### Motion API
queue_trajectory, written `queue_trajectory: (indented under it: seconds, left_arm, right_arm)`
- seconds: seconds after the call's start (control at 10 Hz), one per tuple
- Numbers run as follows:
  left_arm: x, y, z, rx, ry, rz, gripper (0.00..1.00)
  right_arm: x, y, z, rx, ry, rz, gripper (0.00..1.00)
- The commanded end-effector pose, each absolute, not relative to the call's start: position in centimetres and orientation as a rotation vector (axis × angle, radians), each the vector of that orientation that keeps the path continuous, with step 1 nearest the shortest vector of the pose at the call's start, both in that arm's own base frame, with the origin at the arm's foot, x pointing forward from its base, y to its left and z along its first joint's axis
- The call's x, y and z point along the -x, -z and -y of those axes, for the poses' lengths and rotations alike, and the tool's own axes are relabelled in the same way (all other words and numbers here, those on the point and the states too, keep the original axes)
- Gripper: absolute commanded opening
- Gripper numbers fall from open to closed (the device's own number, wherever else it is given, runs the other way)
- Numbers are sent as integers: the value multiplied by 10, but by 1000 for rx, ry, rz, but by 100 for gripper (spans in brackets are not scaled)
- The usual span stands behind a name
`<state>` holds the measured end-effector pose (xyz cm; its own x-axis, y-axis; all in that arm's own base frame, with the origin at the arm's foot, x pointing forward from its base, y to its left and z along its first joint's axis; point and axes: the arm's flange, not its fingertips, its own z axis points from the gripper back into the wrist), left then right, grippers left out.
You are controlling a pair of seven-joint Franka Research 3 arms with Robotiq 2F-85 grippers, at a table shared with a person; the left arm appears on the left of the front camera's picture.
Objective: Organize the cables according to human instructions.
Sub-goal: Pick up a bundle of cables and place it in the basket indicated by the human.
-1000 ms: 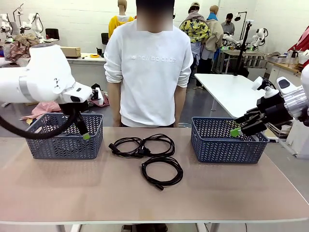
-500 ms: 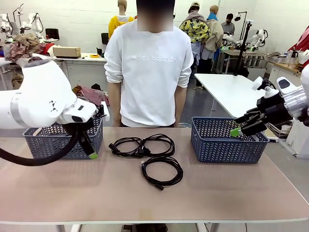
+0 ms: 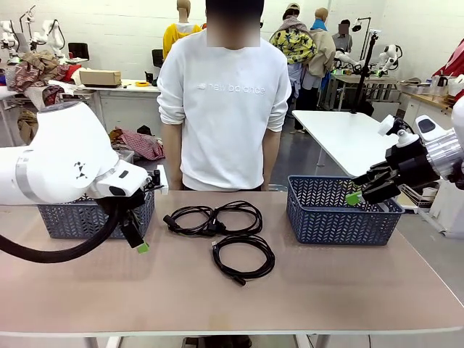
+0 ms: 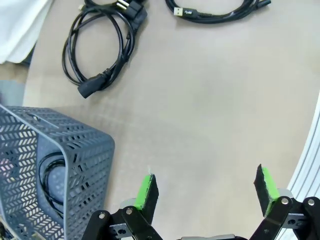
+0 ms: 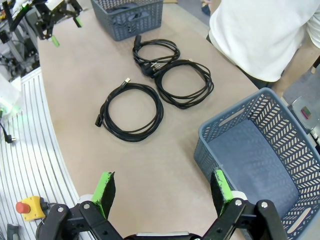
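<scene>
Jaws, left: spread wide, holding nothing, green pads (image 4: 146,192) pointing down over bare table (image 3: 326,290) just in front of the left basket's inner near corner.
Jaws, right: spread wide, holding nothing, green pads (image 5: 106,192) raised above table level beside the right basket.

Cable, nearest (image 3: 243,276): thin black cord in a round coil, flat on the table near the middle, apart from the others, one plug end toward the robot's edge.
Cables, middle pair: left coil (image 3: 190,210) and right coil (image 3: 255,217), side by side just beyond the nearest one, their rims overlapping where the plugs lie.
Cable, fourth (image 4: 44,175): coiled inside the left basket.

Left basket (image 3: 72,217): grey-blue, herringbone-slotted walls, at the far left of the table.
Right basket (image 3: 341,221): same make, at the far right, well apart from the loose coils.

Person (image 3: 225,109): white sweatshirt, standing at the table's far edge between the two baskets, arms down.
</scene>
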<state>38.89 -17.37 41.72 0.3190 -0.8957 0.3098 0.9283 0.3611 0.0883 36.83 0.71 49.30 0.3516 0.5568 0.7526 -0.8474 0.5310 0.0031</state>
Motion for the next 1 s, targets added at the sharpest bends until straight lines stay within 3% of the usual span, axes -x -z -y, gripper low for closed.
queue_trajectory:
  seconds: [0.0,0.9]
  left_arm:
    - [-389,-419,174,114,1199,343,100]
    - [-389,-419,174,114,1199,343,100]
  right_arm:
    - [-371,-493,-7,-447,-964,802,100]
    - [-371,-493,-7,-447,-964,802,100]
